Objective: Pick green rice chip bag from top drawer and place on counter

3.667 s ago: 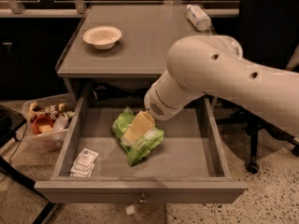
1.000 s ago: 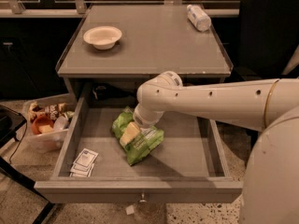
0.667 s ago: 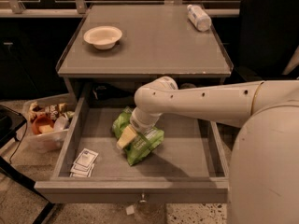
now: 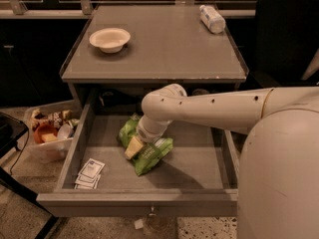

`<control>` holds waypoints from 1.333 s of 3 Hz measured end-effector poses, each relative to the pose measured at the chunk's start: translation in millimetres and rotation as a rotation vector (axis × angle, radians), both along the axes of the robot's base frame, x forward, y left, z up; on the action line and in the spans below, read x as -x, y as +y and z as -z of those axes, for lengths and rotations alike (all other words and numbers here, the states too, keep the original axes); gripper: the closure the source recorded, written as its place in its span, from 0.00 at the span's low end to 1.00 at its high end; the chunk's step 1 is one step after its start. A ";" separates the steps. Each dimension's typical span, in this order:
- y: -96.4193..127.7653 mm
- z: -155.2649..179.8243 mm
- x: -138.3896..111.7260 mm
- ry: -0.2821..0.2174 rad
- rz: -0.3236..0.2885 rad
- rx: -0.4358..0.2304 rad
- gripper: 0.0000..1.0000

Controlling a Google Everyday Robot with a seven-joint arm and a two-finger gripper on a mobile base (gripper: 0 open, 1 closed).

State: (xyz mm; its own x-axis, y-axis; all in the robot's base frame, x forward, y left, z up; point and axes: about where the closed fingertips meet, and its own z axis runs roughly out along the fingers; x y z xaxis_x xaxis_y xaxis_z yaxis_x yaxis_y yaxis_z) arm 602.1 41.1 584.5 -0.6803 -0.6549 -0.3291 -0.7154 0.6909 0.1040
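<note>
The green rice chip bag lies crinkled in the middle of the open top drawer. My white arm reaches in from the right, and its wrist end sits over the bag. My gripper is down on the bag's upper left part, with a tan pad showing against the green. The grey counter is the cabinet top above the drawer.
A white bowl stands at the counter's back left and a plastic bottle lies at its back right. White paper packets lie in the drawer's front left corner. A bin of items stands on the floor to the left.
My arm has swung lower and further into the drawer, and the gripper has come down onto the bag. The bag has not visibly moved.
</note>
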 end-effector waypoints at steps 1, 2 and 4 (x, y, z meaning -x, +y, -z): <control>-0.8 -15.4 2.0 -0.042 0.012 0.001 0.62; -6.9 -49.5 7.1 -0.124 0.015 0.024 0.86; -35.1 -140.3 19.3 -0.277 -0.026 0.080 1.00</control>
State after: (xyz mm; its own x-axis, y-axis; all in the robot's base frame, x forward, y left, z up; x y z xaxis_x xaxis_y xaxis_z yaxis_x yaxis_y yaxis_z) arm 582.8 6.0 724.8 -0.5546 -0.7022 -0.4465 -0.7264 0.6703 -0.1518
